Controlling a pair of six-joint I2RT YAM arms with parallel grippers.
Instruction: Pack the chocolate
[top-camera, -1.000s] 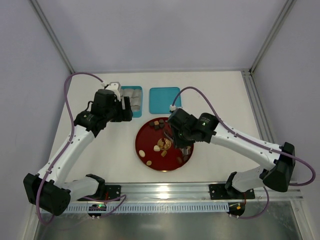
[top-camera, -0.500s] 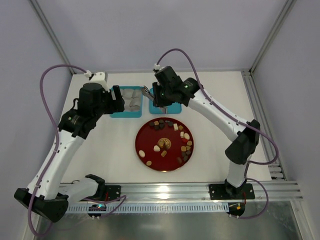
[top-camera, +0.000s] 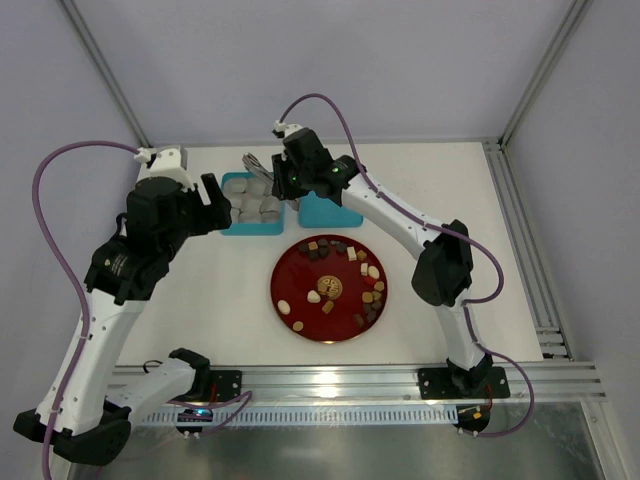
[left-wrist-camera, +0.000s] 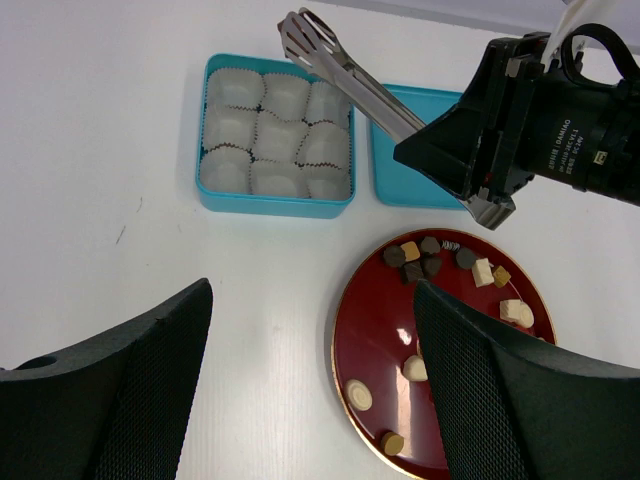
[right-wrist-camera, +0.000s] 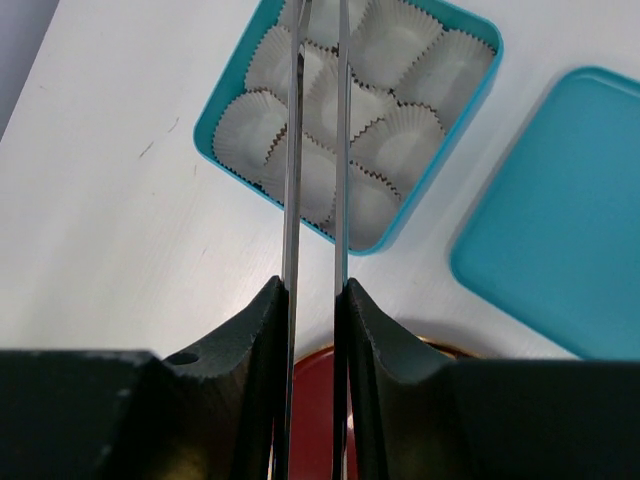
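Right jaws stand narrow, pinched on the tongs, whose blades lie close together over the box of paper cups; left jaws gape wide on nothing, hanging above the worktop at the box's near-left side. Whether the tong tips carry a piece I cannot tell. In the right wrist view they run off the top edge; in the left wrist view they look shut, with nothing plain between them. The chocolate lies scattered on the red plate, nearer the arm bases than the box and lid; every cup in sight looks empty, so packing seems barely begun.

A second ago the right arm was down over the plate's right half; half a second ago it was at the lid; now it has swung across to the box — a carry-and-drop trip, by my reading. The left arm has meanwhile drawn back leftward off the box — the cups are left free.
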